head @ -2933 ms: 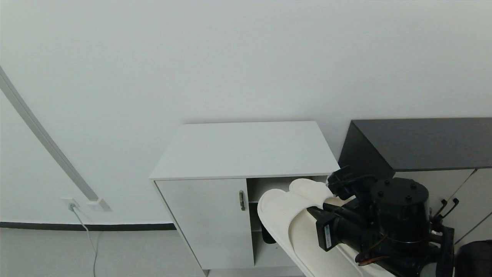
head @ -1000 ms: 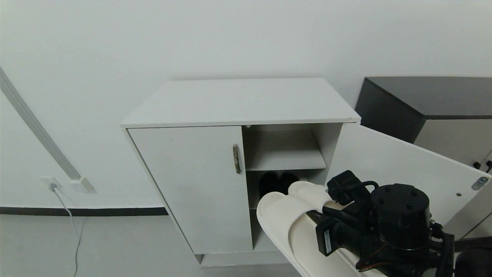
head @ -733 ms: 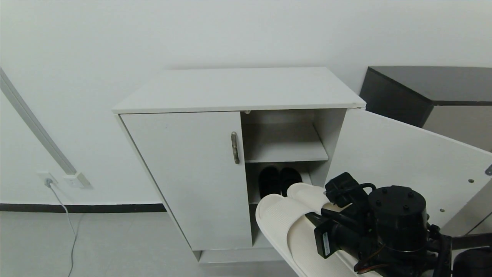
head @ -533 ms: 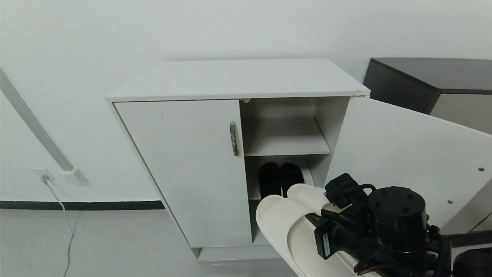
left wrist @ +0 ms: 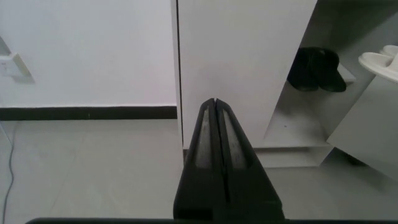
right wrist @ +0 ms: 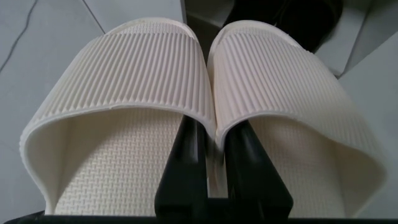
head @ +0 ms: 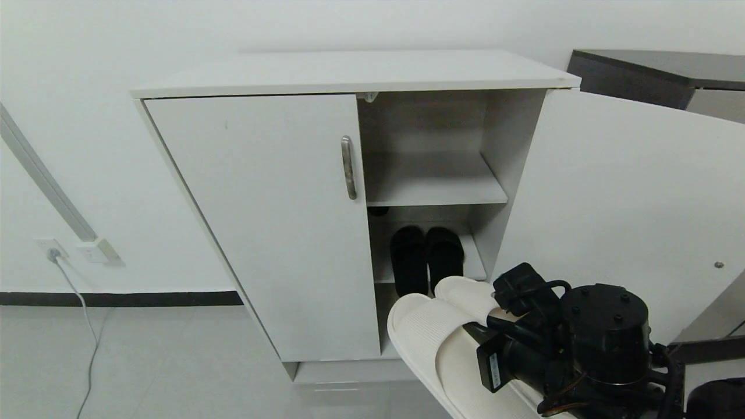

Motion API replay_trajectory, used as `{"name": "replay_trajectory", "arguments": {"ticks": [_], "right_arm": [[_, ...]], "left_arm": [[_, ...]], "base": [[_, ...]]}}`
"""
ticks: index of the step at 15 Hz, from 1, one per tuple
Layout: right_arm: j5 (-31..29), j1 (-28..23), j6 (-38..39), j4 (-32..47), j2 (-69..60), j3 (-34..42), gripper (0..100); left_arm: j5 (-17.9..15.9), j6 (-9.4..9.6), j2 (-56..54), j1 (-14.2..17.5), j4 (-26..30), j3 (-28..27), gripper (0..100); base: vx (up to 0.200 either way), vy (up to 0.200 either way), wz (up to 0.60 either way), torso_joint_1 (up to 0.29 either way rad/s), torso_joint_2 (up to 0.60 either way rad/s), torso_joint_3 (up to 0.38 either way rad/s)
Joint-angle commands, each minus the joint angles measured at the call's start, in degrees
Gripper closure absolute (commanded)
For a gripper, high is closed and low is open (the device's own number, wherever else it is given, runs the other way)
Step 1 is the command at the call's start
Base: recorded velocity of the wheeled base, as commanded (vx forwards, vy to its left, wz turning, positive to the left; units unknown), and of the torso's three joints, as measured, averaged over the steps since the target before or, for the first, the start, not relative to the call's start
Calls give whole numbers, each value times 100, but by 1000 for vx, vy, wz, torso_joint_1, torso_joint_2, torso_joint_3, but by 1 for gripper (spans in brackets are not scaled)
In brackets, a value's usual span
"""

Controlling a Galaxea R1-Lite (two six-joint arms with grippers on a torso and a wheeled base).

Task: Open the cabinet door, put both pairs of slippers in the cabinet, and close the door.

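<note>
Now the whole head view is shifted compared with the pictures from some seconds ago: the cabinet (head: 349,70) is seen larger and higher, so it is the camera that has been brought closer, and the cabinet itself is not taken as moved. Inside, more is revealed than before. The right door (head: 628,192) is seen swung wide open, while the left door (head: 262,221) with its handle (head: 347,167) is closed. The upper shelf (head: 430,183) is bare, and the black slippers (head: 426,259) are seen lying side by side on the middle shelf (head: 476,269), toes pointed inward. The cream slippers (head: 430,337) are kept in the same place in the view as before, in front of the opening and lower than the black pair, not yet inside. They are held by the right pincer (right wrist: 214,134), whose fingers are closed on the two inner walls of the pair, pressed together. The left pincer (left wrist: 214,106) is held low over the floor (left wrist: 87,168) in front of the left door, its fingers closed together with nothing between them. For the task it is judged that the opening of the door and the first pair are done, and that the approach for the second pair is nearly finished; the placing and the closing of the door are left.
</note>
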Motion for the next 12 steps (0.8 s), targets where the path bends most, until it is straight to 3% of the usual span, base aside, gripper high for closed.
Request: {"name": "replay_trajectory", "arguments": {"ticks": [1, 6, 10, 12], "right_arm": [[-2, 4, -5, -7, 22, 19, 100], [-11, 12, 4, -86, 84, 37, 100], [-63, 56, -128, -402, 339, 46, 100], [-1144, 258, -286, -622, 717, -429, 100]], "left_arm": [[1, -4, -1, 1, 0, 0, 100], [1, -13, -1, 1, 0, 0, 100], [1, -4, -1, 1, 0, 0, 100], [1, 5, -1, 1, 0, 0, 100]], "base": [[0, 0, 0, -32, 432, 403], [0, 0, 0, -1, 218, 290], [0, 0, 0, -2, 8, 30], [0, 0, 0, 0, 0, 0]]}}
